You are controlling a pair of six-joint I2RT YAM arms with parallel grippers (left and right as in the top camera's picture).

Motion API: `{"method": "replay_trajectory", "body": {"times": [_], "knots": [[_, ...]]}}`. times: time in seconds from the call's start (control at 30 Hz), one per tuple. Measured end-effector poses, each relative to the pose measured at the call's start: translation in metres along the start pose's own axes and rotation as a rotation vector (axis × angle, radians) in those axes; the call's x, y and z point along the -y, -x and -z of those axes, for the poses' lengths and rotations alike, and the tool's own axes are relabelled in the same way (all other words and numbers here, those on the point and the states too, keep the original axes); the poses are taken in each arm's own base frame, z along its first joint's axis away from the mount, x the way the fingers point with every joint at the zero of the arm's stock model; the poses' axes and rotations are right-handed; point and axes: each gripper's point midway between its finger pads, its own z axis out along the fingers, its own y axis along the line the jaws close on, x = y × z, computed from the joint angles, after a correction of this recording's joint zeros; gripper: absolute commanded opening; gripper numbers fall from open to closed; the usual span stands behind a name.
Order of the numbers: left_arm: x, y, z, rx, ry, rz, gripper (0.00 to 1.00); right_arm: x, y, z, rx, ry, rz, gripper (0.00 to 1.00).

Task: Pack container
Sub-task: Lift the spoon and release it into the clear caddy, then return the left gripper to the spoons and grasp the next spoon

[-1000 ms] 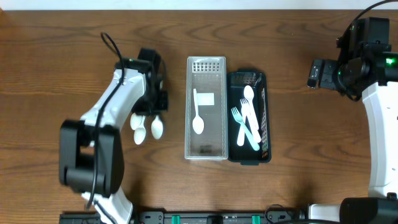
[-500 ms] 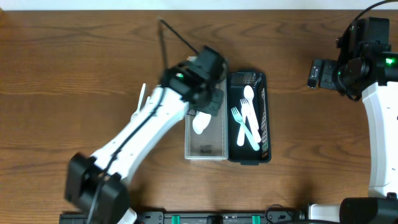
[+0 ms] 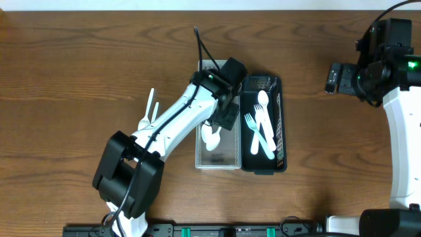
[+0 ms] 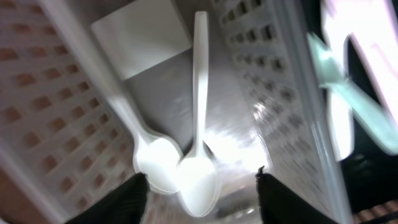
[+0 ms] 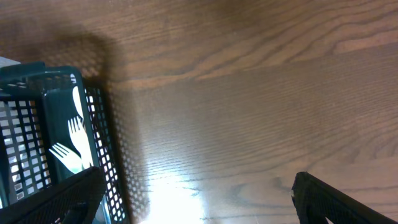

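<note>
Hovering left pincer [image 4: 200, 182] spread | right pincer [image 5: 196, 186] spread | spoons [image 4: 200, 93] lengthwise in bin [image 4: 264, 81], bowls toward robot

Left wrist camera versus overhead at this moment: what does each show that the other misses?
Left wrist only: two white spoons lying side by side at full length, and a white label on the basket floor. Overhead only: white utensils on the table left of the baskets, and the right arm off to the side. Both: the white perforated basket and the dark basket beside it holding forks, blurred in the wrist view.
</note>
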Motion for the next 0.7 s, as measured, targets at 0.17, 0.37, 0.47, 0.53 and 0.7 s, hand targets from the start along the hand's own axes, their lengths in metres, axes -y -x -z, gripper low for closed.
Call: {"method": "replay_trajectory", "body": {"times": [0.17, 0.37, 0.47, 0.53, 0.7], "knots": [[-0.034, 0.007, 0.032, 0.037, 0.037, 0.035, 0.78, 0.000, -0.002, 0.000, -0.006, -0.001, 0.000, 0.99], [-0.142, 0.019, 0.108, 0.237, 0.104, 0.224, 0.82, 0.000, -0.002, 0.000, -0.007, -0.001, 0.000, 0.99], [-0.205, 0.006, 0.124, 0.267, 0.169, 0.327, 0.82, 0.000, -0.002, 0.000, -0.007, -0.001, 0.000, 0.99], [-0.242, -0.006, 0.119, 0.245, 0.199, 0.383, 0.82, 0.000, -0.002, 0.000, -0.007, -0.001, 0.000, 0.99], [-0.284, -0.018, 0.087, 0.169, 0.213, 0.438, 0.82, 0.000, -0.002, 0.000, -0.008, -0.001, 0.000, 0.99]]}}
